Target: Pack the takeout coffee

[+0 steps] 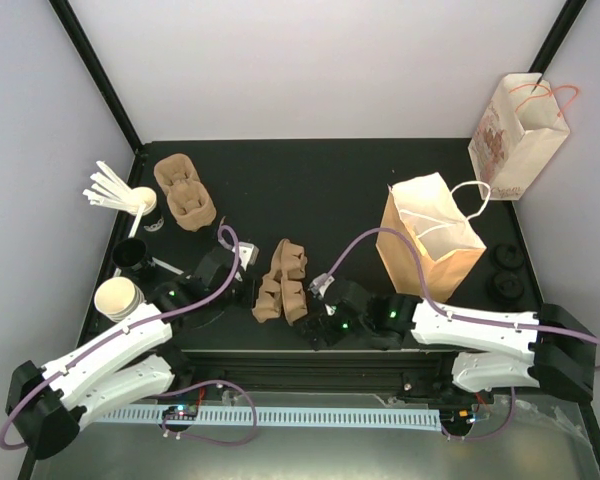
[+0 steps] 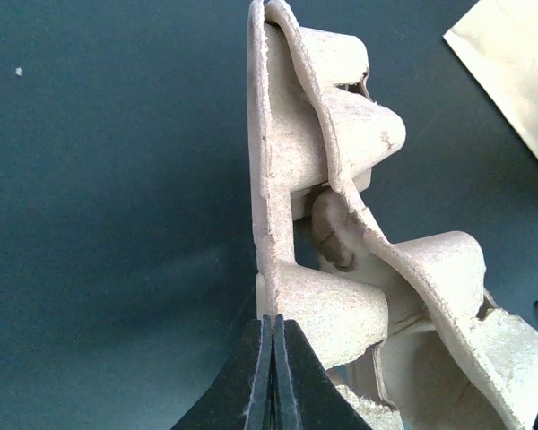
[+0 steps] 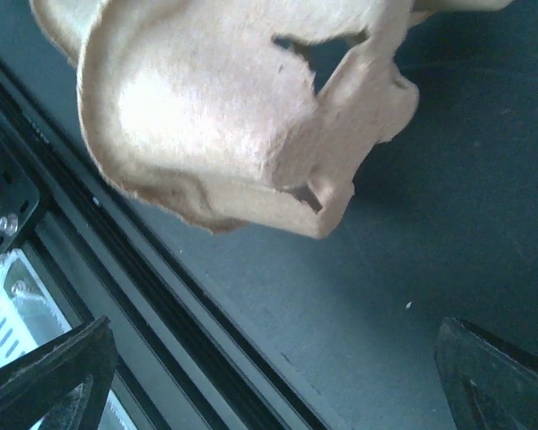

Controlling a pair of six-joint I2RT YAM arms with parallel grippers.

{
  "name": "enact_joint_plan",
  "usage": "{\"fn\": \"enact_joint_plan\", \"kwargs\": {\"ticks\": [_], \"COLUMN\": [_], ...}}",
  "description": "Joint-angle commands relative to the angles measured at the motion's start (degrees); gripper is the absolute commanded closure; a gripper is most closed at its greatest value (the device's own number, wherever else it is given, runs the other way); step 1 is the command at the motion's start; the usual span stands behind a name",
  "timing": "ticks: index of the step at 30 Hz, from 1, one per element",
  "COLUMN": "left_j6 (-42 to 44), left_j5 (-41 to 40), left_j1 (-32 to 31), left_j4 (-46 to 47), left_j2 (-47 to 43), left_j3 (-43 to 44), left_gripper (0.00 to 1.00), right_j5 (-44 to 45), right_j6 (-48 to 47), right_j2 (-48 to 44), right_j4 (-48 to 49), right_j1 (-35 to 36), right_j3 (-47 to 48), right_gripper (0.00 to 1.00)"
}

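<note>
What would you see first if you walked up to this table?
A crumpled brown cup tray stands on edge in the middle of the black table. The left pincer seems to pinch its rim, and the right pincer gapes wide open right next to it. Behind, to the right, an open brown paper bag stands upright.

Top overhead; wrist views close on carrier [image 1: 283, 283]

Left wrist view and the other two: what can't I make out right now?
- Left wrist: brown moulded-pulp cup carrier, pinched by left tool, cut off by top and bottom edges.
- Right wrist: carrier blurred, cut by top edge.
- Top view: cream paper cup partly behind the left arm; tool tips hidden under its body.
</note>
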Motion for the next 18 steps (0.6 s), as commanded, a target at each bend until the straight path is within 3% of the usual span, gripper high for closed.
{"fn": "enact_joint_plan", "kwargs": {"ticks": [1,6,15,18], "left_j6": [3.8,4.3,3.3,2.4], "left_j5": [-4.0,-5.0,-5.1,-5.0], "left_j1": [-0.8,-2.6,-5.8,-5.9], "left_j4": [-0.4,-1.1,0.9,1.4], "left_j2": [-0.2,-0.1,0.4,0.2], "left_j3": [2.9,2.5,1.0,0.1], "left_gripper": [0.98,0.98,0.98,0.98], "right_j5": [0.9,-4.0,4.2,7.0], "right_j6": [1.5,2.8,8.0,11.3], "right_j2": [-1.8,-0.7,16.4,21.0], "right_j4": [-0.8,0.6,-7.6,-8.7], "right_j1": [-3.9,-11.2,-14.9,-14.9], "right_j3": [3.1,6.2,23.2,26.2], "right_gripper": [0.0,0.01,0.01,0.06]}}
